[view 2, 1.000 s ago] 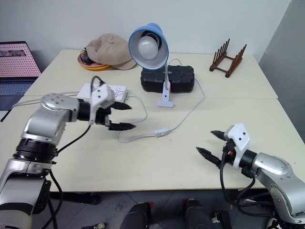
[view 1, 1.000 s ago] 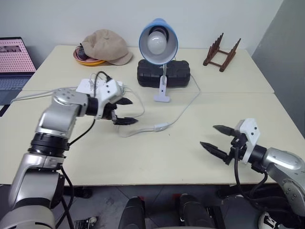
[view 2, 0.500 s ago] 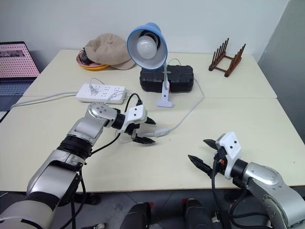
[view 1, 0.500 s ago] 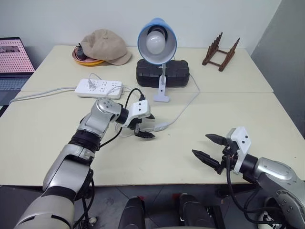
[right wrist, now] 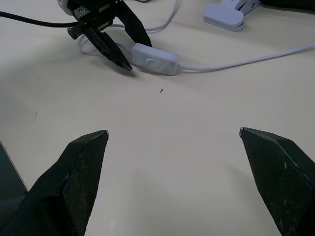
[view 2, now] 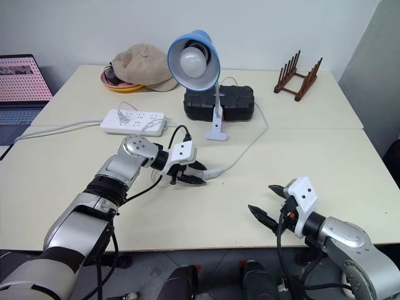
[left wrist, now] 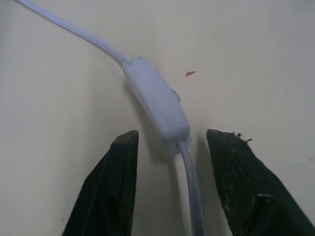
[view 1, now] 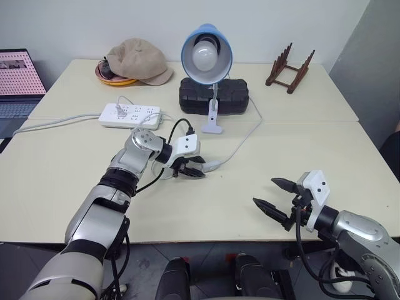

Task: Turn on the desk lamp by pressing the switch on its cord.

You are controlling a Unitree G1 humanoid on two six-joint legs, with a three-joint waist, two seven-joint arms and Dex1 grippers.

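So the switch [left wrist: 156, 104] is lying flat on the table [view 1: 262, 187] along the lamp [view 1: 207, 53] cord [view 1: 240, 142], and the left gripper [left wrist: 170, 147] is straddling its near end, fingers partly open, not pinching yet. Right gripper [right wrist: 177, 142] is hanging wide open, empty.

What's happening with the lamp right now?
Left end effector straddling the switch, not yet clamped. Right end effector open, idle. Desk lamp unlit. Nothing in the way.

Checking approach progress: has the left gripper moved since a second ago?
Yes. The left gripper went from beside the power strip down to the switch.
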